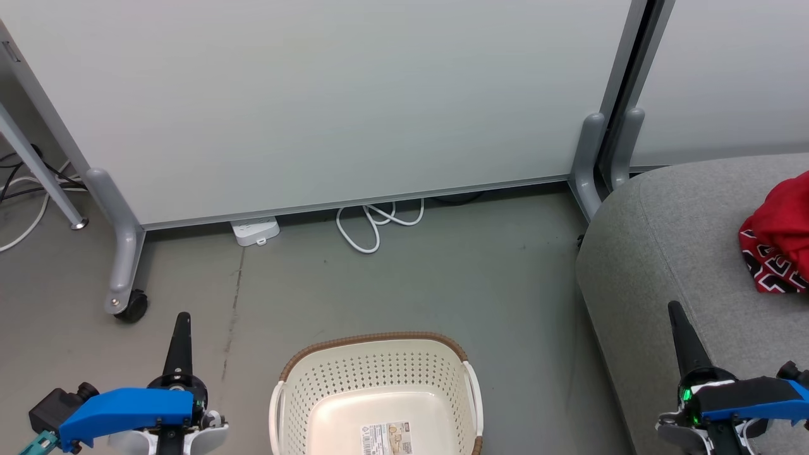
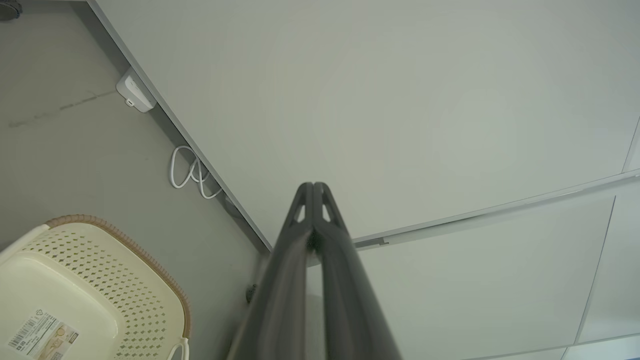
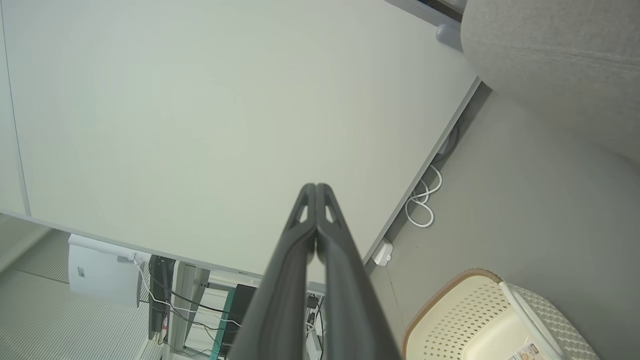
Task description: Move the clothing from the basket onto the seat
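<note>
The cream-white basket (image 1: pixel 379 385) with a brown rim stands on the floor at the bottom centre, holding nothing but its label (image 1: pixel 385 437). Red clothing (image 1: pixel 780 234) with black-and-white lettering lies bunched on the grey seat (image 1: pixel 670 240) at the right edge. My left gripper (image 1: pixel 180 319) is shut and bare, left of the basket, pointing forward. My right gripper (image 1: pixel 675 309) is shut and bare over the seat's front part, well short of the clothing. In the left wrist view the basket (image 2: pixel 90 295) sits at lower left beside the closed fingers (image 2: pixel 300 225). The right wrist view has the basket (image 3: pixel 495 320) at lower right and the seat (image 3: pixel 560 60) at the top.
A pale partition panel (image 1: pixel 316 101) on castor feet (image 1: pixel 129 306) closes off the back. A white power strip (image 1: pixel 256 229) and a looped white cable (image 1: pixel 373 224) lie on the grey floor beneath it. More cables (image 1: pixel 25 189) trail at far left.
</note>
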